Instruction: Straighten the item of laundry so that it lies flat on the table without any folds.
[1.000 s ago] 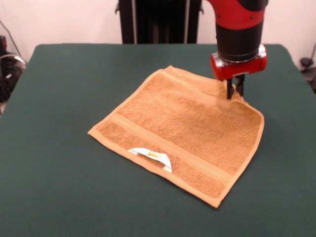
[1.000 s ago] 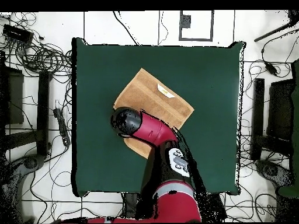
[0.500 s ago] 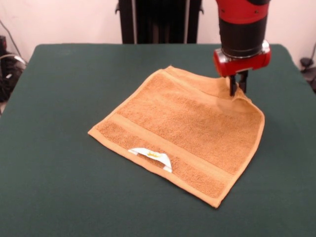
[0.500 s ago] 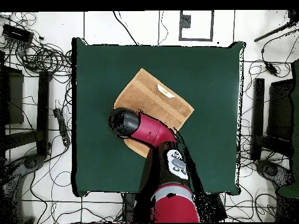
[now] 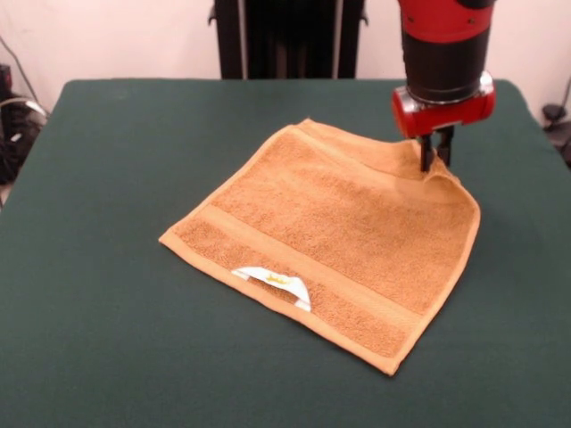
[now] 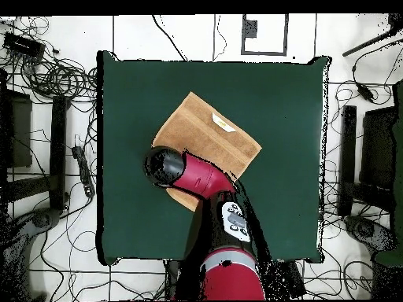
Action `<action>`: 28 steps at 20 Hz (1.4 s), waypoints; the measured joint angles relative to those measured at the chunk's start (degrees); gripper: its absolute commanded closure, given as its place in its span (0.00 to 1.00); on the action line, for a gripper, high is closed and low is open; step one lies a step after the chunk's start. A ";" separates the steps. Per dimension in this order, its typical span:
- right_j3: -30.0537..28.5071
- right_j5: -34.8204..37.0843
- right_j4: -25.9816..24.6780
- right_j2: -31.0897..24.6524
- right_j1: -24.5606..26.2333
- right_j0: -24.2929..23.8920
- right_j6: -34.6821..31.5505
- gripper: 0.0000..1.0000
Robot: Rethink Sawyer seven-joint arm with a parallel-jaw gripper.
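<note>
Where views fall short: seen from overhead, the red and black arm (image 6: 206, 179) covers the towel's corner nearest the robot, and the gripper beneath it is hidden.
Fingers: the gripper (image 5: 434, 159) stands upright, its dark fingers (image 5: 426, 152) drawn narrow and pinched on the towel's raised far-right corner.
Towel: the orange-tan terry towel (image 5: 335, 236) lies near the middle of the green tabletop (image 5: 116, 169), turned diamond-wise, corners toward the table's sides.
Label: a white label (image 5: 272, 279) sits on the near edge.
Folds: a ridge runs along the far edge.
Room: bare cloth surrounds the towel on every side.
</note>
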State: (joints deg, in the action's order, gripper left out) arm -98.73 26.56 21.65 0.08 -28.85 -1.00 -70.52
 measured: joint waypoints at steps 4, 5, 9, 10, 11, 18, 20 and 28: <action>-0.11 0.00 0.27 0.00 0.00 0.01 0.00 1.00; -0.16 0.00 0.45 0.00 0.00 0.05 0.00 1.00; -0.26 0.00 0.91 0.00 0.00 0.14 0.00 1.00; -0.30 0.00 1.11 0.00 0.00 0.19 0.00 1.00; -0.32 0.00 1.29 0.01 0.01 0.29 0.00 1.00; -0.30 0.00 1.66 0.54 0.01 2.64 -0.06 1.00; -0.17 0.00 1.63 1.51 0.02 4.56 -0.46 1.00; 0.40 0.06 1.62 5.90 0.17 9.27 -4.50 1.00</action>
State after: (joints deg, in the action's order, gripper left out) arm -98.33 26.62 23.27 5.97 -28.68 8.28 -75.03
